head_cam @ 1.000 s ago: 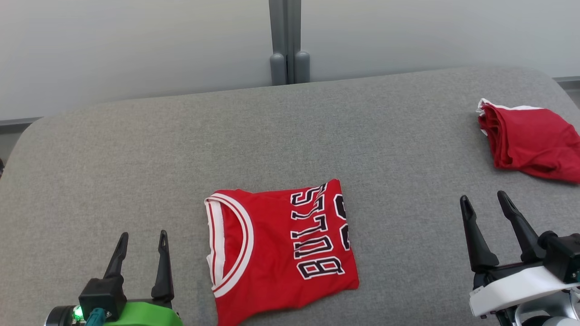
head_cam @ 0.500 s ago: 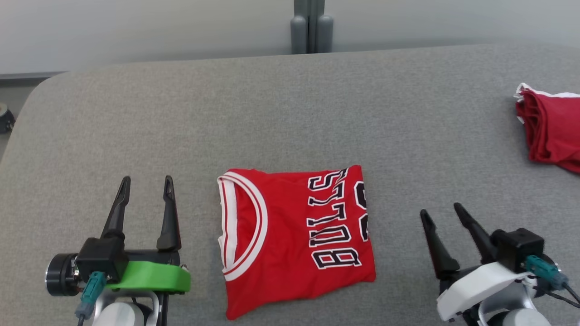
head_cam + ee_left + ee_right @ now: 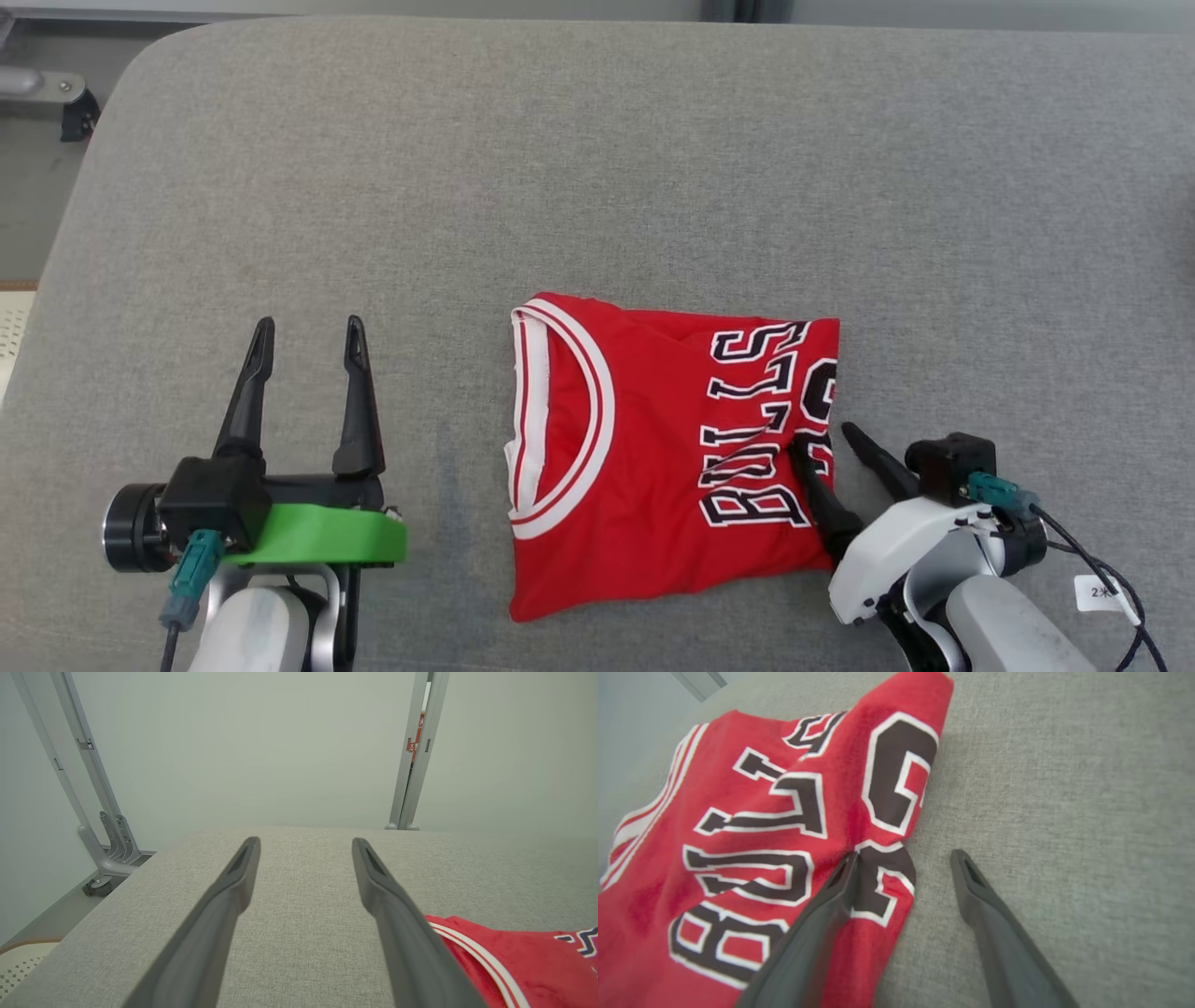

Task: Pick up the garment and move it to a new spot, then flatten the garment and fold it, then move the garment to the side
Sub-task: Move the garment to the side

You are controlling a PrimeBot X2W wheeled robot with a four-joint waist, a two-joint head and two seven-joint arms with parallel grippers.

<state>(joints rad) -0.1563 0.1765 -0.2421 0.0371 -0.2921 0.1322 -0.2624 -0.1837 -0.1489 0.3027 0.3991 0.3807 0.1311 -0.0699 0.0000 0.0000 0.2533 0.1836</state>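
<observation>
A folded red polyester jersey (image 3: 644,448) with a white-striped neckline and black, white-edged BULLS lettering lies flat on the grey fabric-covered desk (image 3: 597,140), in the near half and a little toward the robot's right. Its neckline faces the robot's left; the lettering runs along its right edge.

The right gripper (image 3: 822,439) is released, jaws wide apart, and straddles that lettered edge. In the right wrist view one dark finger (image 3: 812,933) has its tip down on the cloth among the black numerals, where a shallow crease runs from it, while the other finger (image 3: 999,933) sits over bare grey desk just beside the hem. Nothing is pinched between them.

The left gripper (image 3: 310,327) is also released — its two long dark fingers stand apart and point away from the robot, above bare desk to the left of the jersey and apart from it. A green bracket (image 3: 317,546) sits behind its fingers. In the left wrist view the jersey's striped collar shows at the lower right, past the right finger, and grey metal frame posts (image 3: 411,765) rise against a pale wall beyond the desk's far edge.
</observation>
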